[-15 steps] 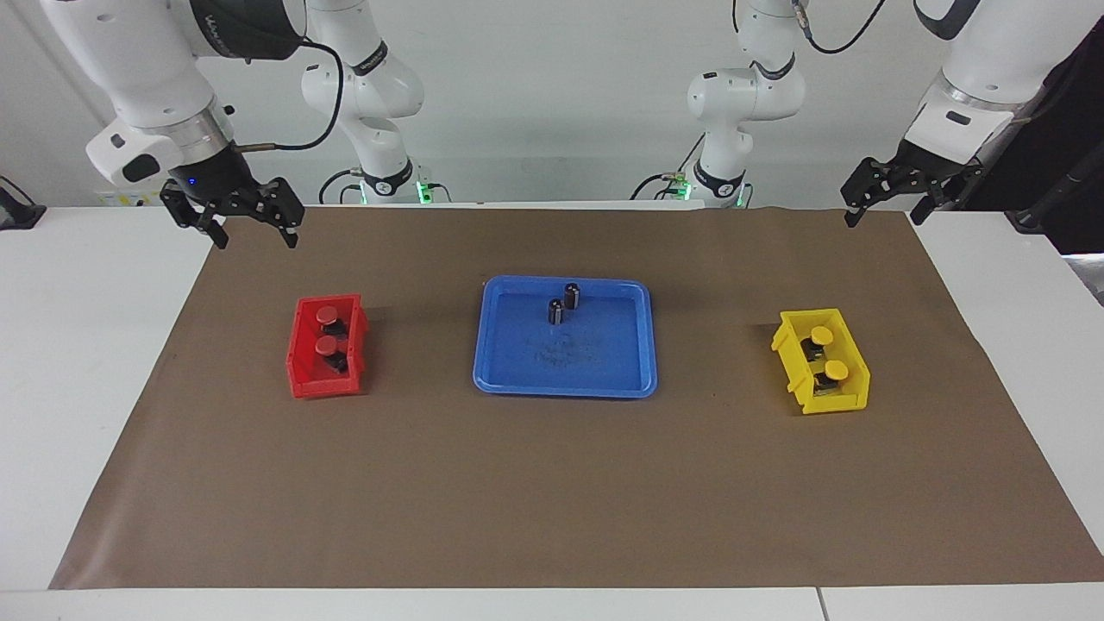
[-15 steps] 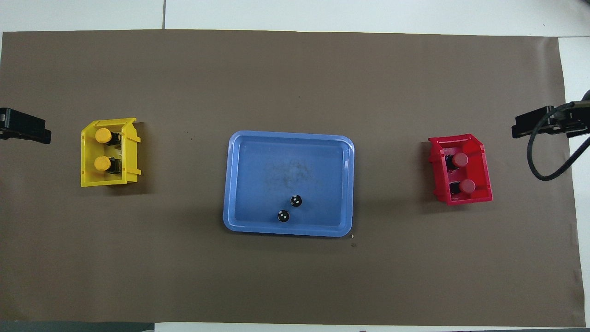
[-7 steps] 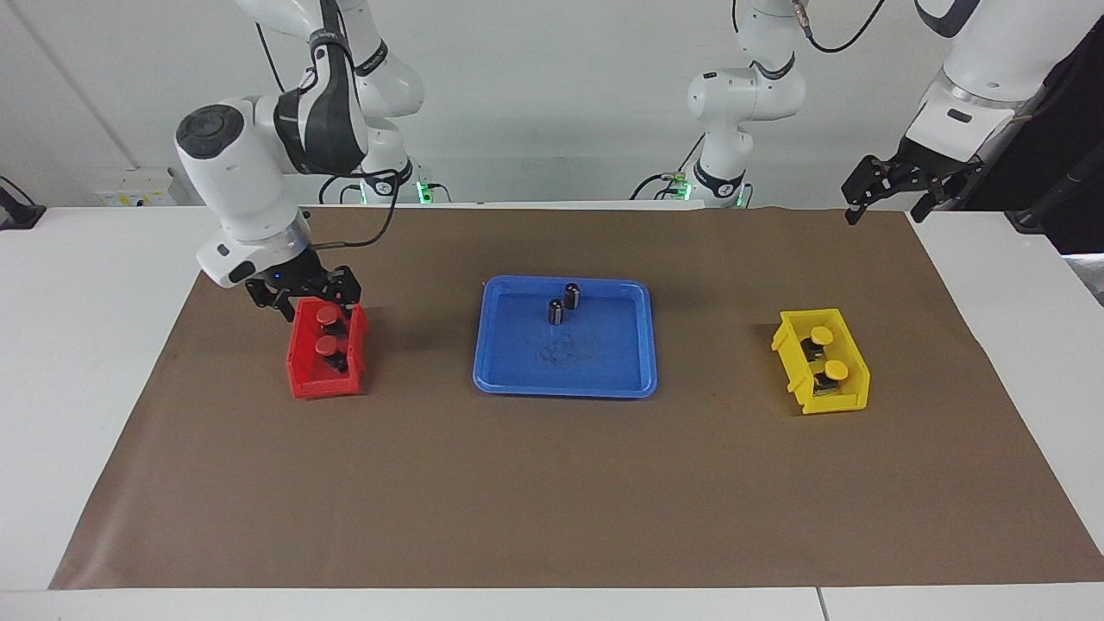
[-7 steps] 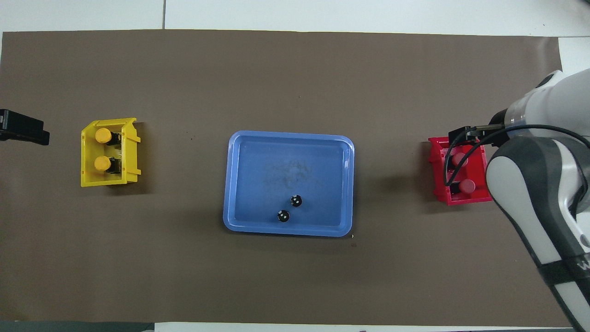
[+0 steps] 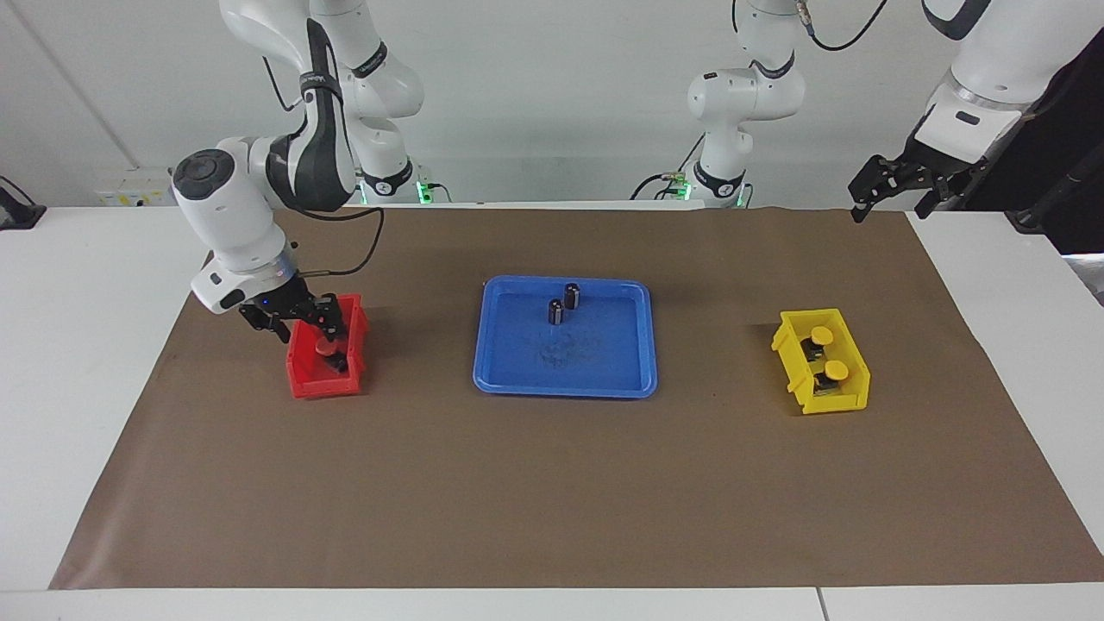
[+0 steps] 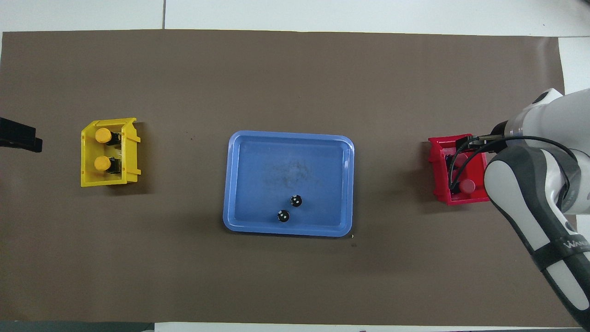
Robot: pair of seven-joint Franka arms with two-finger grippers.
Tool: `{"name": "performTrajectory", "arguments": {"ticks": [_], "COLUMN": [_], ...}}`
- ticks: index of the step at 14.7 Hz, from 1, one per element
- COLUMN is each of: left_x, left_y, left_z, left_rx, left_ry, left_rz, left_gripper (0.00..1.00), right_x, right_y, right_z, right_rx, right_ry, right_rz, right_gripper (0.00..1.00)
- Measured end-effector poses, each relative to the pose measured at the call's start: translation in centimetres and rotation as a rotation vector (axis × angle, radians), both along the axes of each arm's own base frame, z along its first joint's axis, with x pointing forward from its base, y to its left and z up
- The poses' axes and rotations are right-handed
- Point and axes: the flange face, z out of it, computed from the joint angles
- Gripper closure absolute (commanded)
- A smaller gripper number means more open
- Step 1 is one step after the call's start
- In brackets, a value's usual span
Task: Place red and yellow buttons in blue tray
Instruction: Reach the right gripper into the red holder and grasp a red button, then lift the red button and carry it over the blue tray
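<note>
Right gripper (image 5: 321, 332): coming down over the red bin (image 5: 304, 379) toward a red button (image 5: 326, 348); nothing grasped yet. Advice: seat it squarely, lift straight.
Left gripper (image 5: 897, 185): waiting, open.
2 yellow buttons (image 5: 822, 335): in the yellow bin (image 5: 854, 398).
Blue tray (image 5: 604, 366): mid-table, no buttons.

The tray (image 5: 565, 379) sits mid-surface (image 5: 552, 483) with two cylinders (image 5: 562, 304) in its robot-side part. One bin (image 5: 302, 379) with two buttons (image 6: 468, 186) lies toward the right arm's end, another bin (image 5: 806, 397) with two buttons (image 5: 828, 354) toward the left arm's.
</note>
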Motion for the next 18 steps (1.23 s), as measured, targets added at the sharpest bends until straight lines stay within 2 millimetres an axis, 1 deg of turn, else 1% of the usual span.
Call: {"name": "performTrajectory", "arguments": {"ticks": [2, 5, 13, 18], "left_x": [-0.1, -0.1, -0.1, -0.1], "left_y": [0.0, 0.0, 0.0, 0.0], "left_z": [0.0, 0.0, -0.1, -0.1], "left_rx": [0.000, 0.000, 0.000, 0.000], "left_ry": [0.000, 0.001, 0.002, 0.002], "left_rz": [0.000, 0.000, 0.000, 0.000], "left_gripper": [0.00, 0.00, 0.00, 0.00], "right_x": [-0.2, -0.2, -0.3, -0.7], "right_y": [0.2, 0.4, 0.5, 0.5], "right_z": [-1.1, -2.2, -3.0, -3.6], "right_rx": [0.000, 0.001, 0.002, 0.002], "right_ry": [0.001, 0.010, 0.025, 0.029], "right_rz": [0.003, 0.007, 0.009, 0.009], "right_gripper": [0.29, 0.29, 0.31, 0.36]}}
